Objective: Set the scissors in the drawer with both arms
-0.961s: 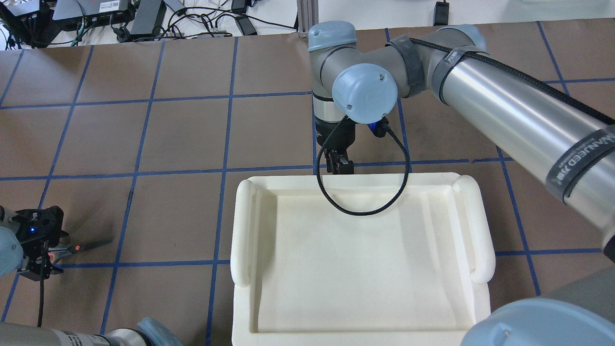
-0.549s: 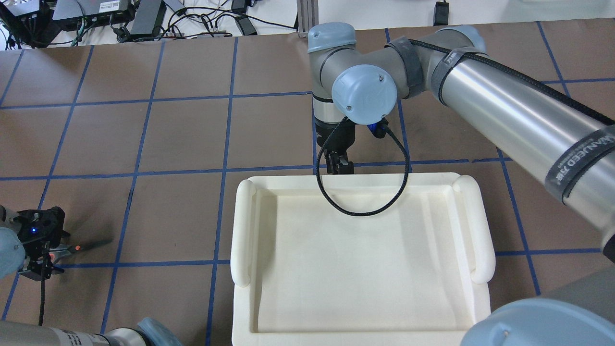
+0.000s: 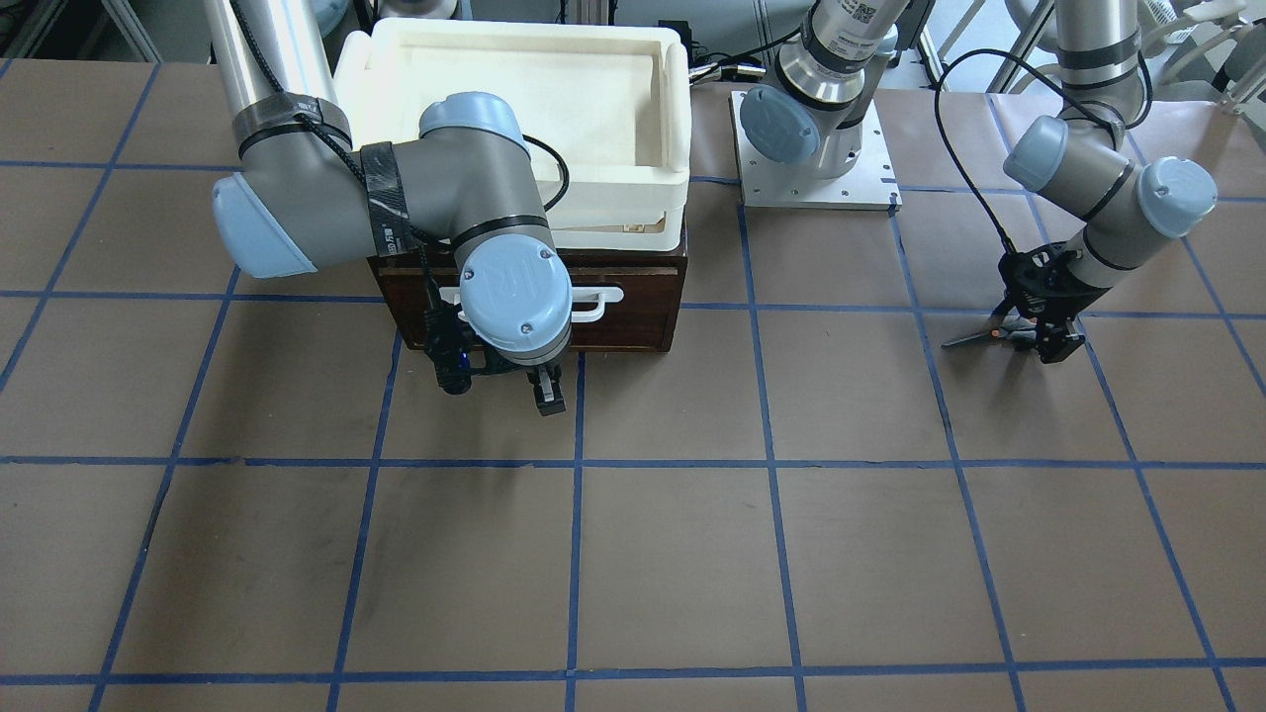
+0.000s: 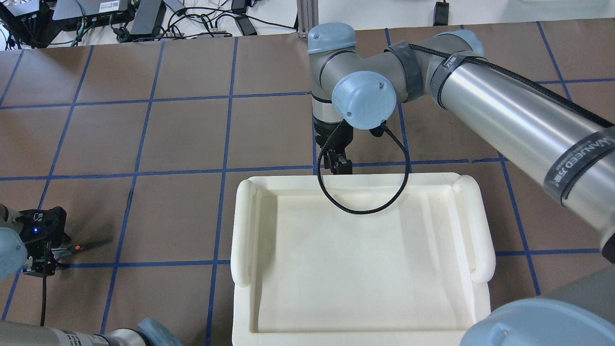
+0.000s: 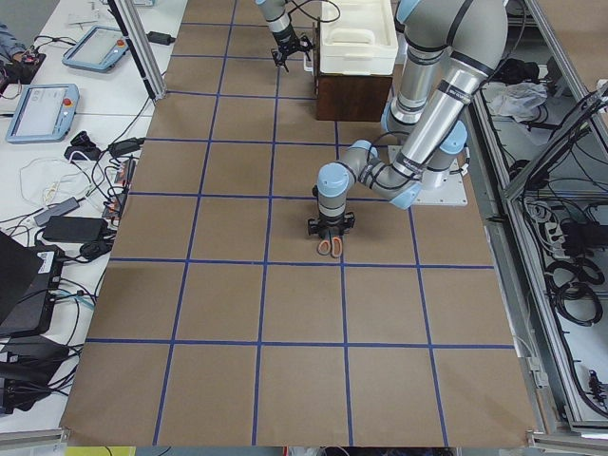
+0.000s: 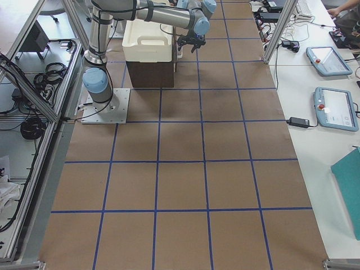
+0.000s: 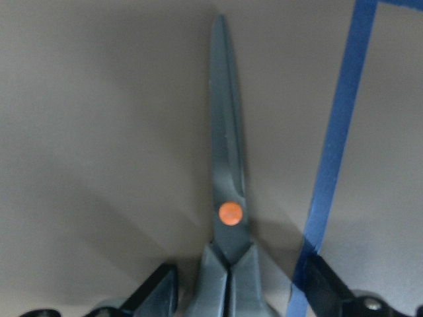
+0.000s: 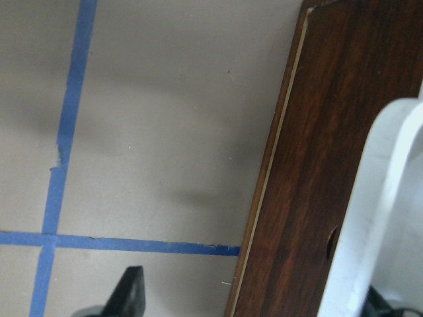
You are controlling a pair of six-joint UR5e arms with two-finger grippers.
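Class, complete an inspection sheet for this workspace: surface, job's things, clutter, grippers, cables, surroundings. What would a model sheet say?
Surface: table covered in brown paper with a blue tape grid.
Job's things: scissors flat on the table, blades closed; drawer front looks flush with its cabinet, seemingly shut.
Clutter: white foam tray on top of the cabinet.
Grippers: left gripper open, fingers either side of the scissors' handles; right gripper open at the drawer's white handle.
Cables: black cable loops from the right wrist above the tray.
Surroundings: pendant tablets and power bricks on side benches.
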